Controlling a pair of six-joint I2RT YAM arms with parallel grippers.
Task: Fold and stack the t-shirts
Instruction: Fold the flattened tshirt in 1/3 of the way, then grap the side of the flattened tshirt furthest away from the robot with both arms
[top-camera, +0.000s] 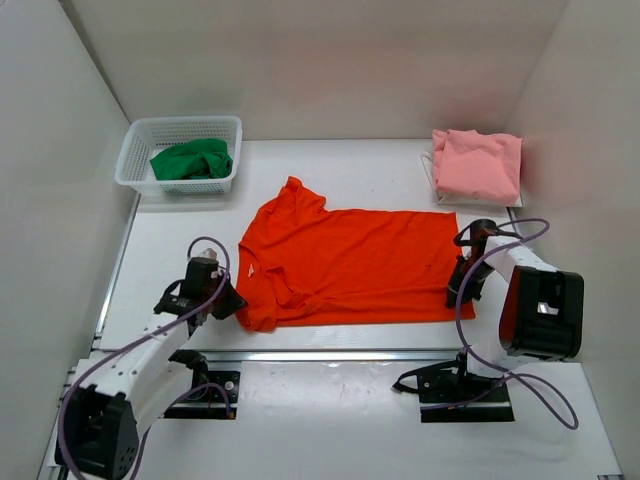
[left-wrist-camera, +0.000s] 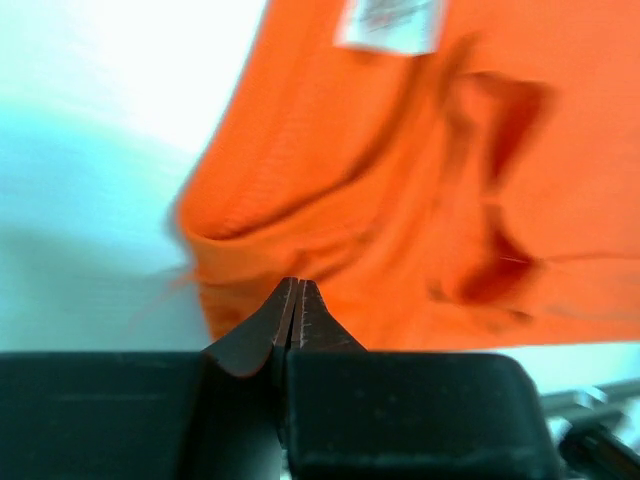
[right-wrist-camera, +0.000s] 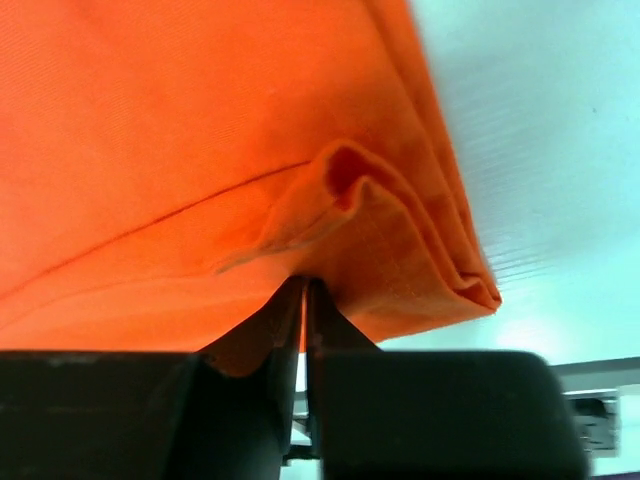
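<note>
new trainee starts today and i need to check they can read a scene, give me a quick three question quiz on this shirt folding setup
1. True or false: the green shirt lies in the basket.
2. Which shirt sits folded at the far right? A orange, B pink, C green.
3. What are the left gripper and the right gripper both just over?

Key: 1 true. 2 B, the pink shirt. 3 the orange shirt, at its near corners.

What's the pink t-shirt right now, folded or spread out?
Folded. The pink t-shirt sits at the far right as a compact squarish bundle with layered edges and no sleeves sticking out.
</note>
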